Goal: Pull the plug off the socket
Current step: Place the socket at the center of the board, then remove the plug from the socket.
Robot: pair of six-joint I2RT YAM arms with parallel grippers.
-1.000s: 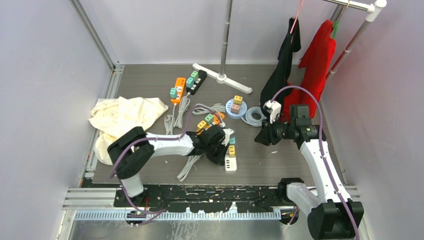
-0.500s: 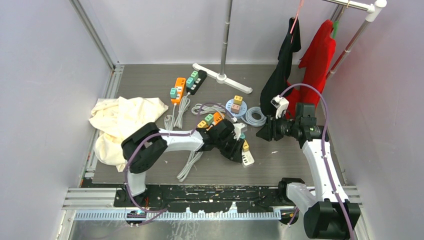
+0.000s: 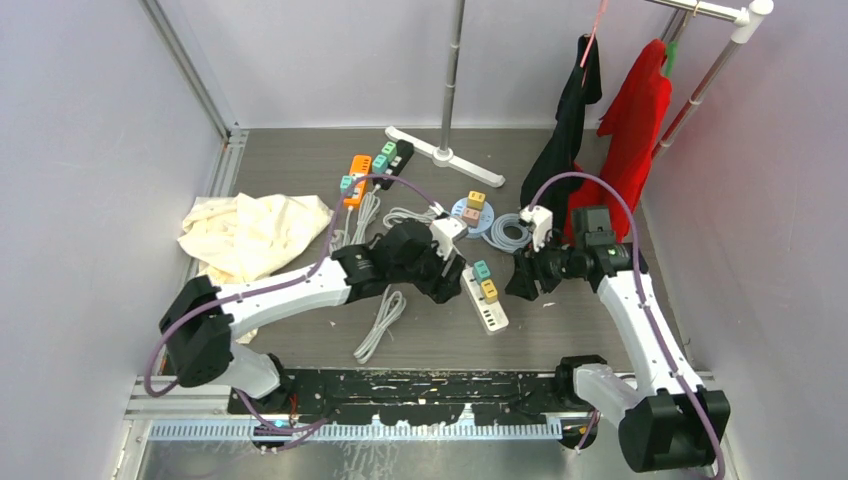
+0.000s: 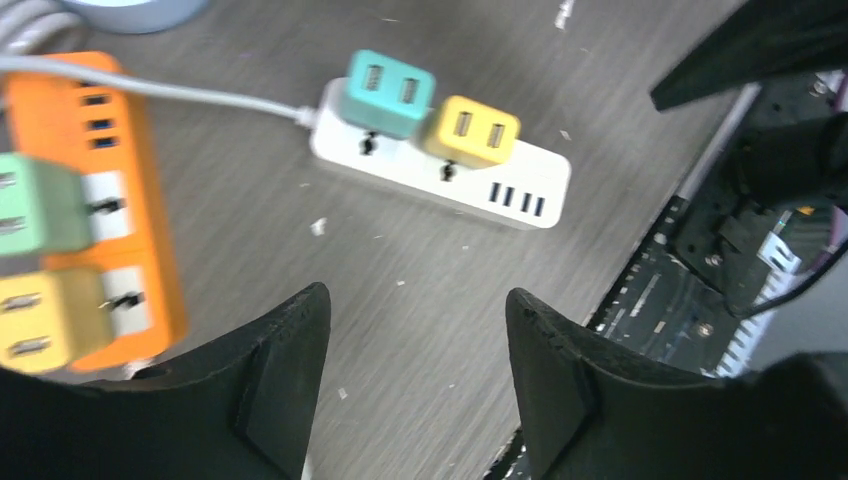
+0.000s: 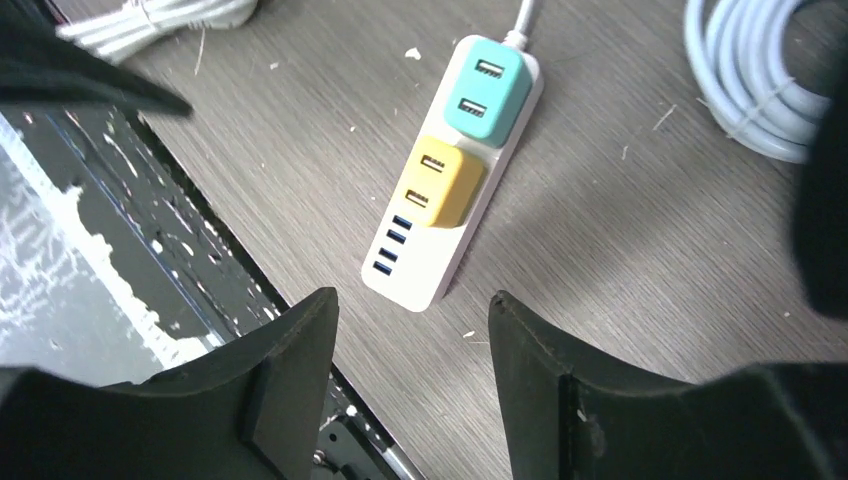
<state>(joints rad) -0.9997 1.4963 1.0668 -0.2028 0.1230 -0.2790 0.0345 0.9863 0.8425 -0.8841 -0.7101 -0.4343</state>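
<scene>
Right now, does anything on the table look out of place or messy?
The white power strip lies askew near the front, teal plug and yellow plug both seated. Around it lie pale crumbs. A cream cloth sits crumpled at the left edge.

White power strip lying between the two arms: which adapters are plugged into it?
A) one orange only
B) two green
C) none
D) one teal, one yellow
D: a teal adapter and a yellow adapter sit side by side on the white power strip.
</scene>
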